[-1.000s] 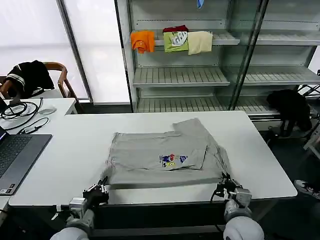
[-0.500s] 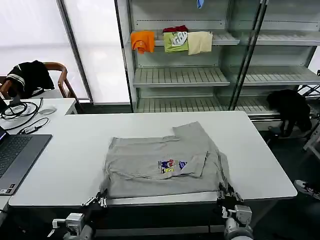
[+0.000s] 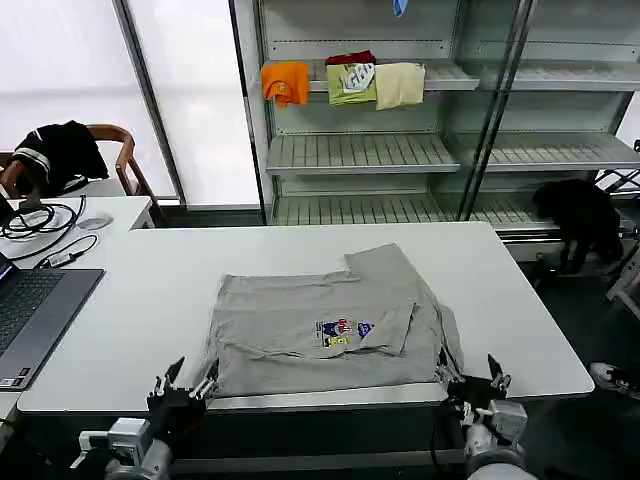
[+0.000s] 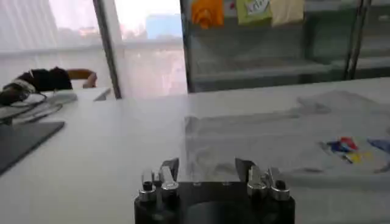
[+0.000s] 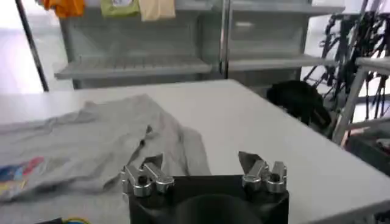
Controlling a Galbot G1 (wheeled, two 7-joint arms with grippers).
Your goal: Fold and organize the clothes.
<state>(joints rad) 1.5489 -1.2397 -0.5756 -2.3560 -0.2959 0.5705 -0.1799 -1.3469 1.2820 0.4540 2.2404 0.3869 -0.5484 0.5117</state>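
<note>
A laptop (image 3: 35, 315) lies at the far left of the white table (image 3: 130, 300). The left gripper (image 3: 185, 385) hangs just off the table's near edge, fingers spread and holding nothing, just beside the T-shirt's near-left corner. The grey T-shirt (image 3: 320, 325) lies part-folded on the table's middle, its coloured print (image 3: 343, 332) up, its near hem along the table edge. The right gripper (image 3: 478, 378) hovers at the near-right corner of the shirt, fingers spread and empty. Folded shirts (image 3: 345, 82) sit on the shelf (image 3: 400, 150) behind.
</note>
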